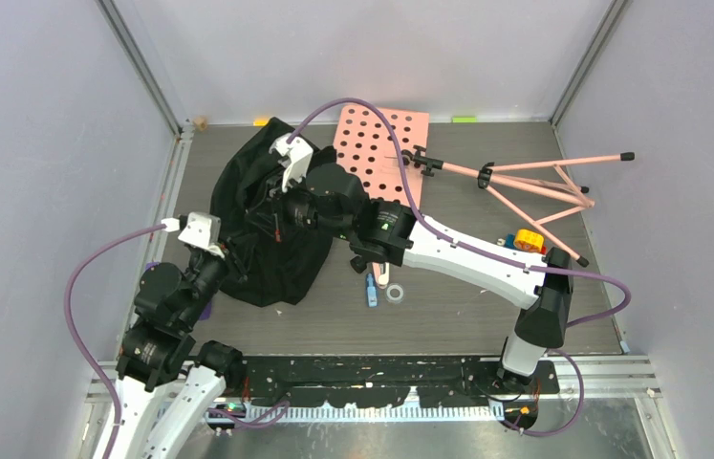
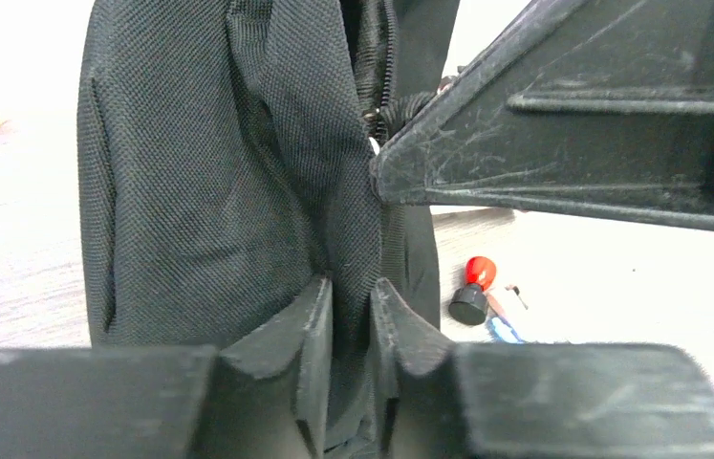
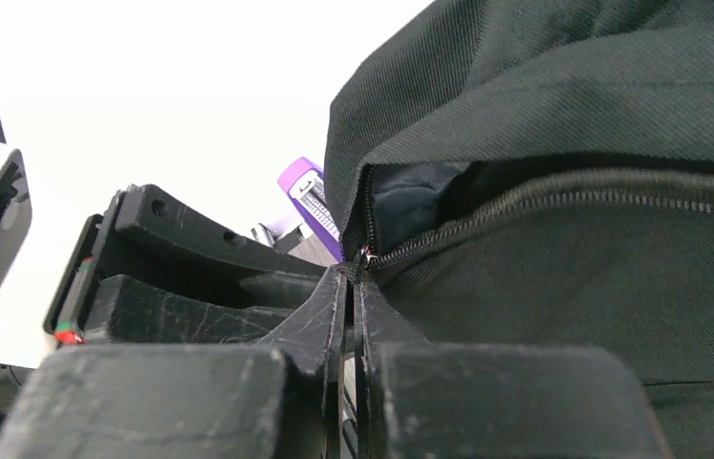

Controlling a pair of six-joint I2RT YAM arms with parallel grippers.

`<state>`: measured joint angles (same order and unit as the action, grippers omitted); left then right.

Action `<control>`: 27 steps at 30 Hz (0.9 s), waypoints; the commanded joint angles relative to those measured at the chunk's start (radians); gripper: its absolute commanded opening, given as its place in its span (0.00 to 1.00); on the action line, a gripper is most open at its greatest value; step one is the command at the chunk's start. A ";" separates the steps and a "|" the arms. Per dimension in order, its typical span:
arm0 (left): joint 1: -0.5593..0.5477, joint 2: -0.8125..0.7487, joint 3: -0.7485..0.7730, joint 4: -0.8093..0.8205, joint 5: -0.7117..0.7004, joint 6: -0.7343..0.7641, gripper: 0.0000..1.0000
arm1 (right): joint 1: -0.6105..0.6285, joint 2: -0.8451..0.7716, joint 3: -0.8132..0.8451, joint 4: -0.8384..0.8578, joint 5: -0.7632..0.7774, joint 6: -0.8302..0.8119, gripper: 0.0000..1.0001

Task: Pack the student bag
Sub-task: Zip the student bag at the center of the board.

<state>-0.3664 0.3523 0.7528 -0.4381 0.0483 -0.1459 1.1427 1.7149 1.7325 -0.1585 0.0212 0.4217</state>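
On the grey table (image 1: pixel 467 311), left gripper (image 2: pixel 353 287) clamps a bag (image 2: pixel 200 172) fold to steady it; right gripper (image 3: pixel 353 277), closed on the zip (image 3: pixel 563 196), likely pulls.

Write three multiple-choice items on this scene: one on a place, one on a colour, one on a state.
1. Where does the pink perforated board lie?
A. At the far side of the table, by the student bag
B. Between the arm bases
C. Inside the bag

2. What colour is the student bag?
A. Red
B. Black
C. Green

3. How is the right gripper?
A. Wide open over bare table
B. Closed on the board
C. Closed at the bag's zip

Answers: 1 A, the top view shows it lying flat behind the bag; 2 B, all views show black fabric; 3 C, its fingertips meet at the zip's end.
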 commanded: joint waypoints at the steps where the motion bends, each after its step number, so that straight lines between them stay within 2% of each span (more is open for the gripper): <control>1: -0.005 0.012 0.008 0.063 -0.022 -0.007 0.12 | -0.010 -0.057 0.081 0.069 0.035 -0.015 0.00; 4: -0.005 -0.002 0.009 0.036 -0.065 -0.011 0.00 | -0.011 -0.049 0.121 0.023 0.082 -0.035 0.00; 13: -0.005 -0.041 0.025 -0.064 -0.174 -0.064 0.00 | -0.062 -0.021 0.219 -0.052 0.101 -0.032 0.00; 27: -0.005 -0.076 0.067 -0.144 -0.231 -0.063 0.00 | -0.160 -0.007 0.199 -0.052 0.103 0.000 0.00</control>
<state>-0.3737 0.3004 0.7704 -0.5278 -0.1055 -0.2256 1.0180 1.7241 1.8801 -0.3161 0.0669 0.4145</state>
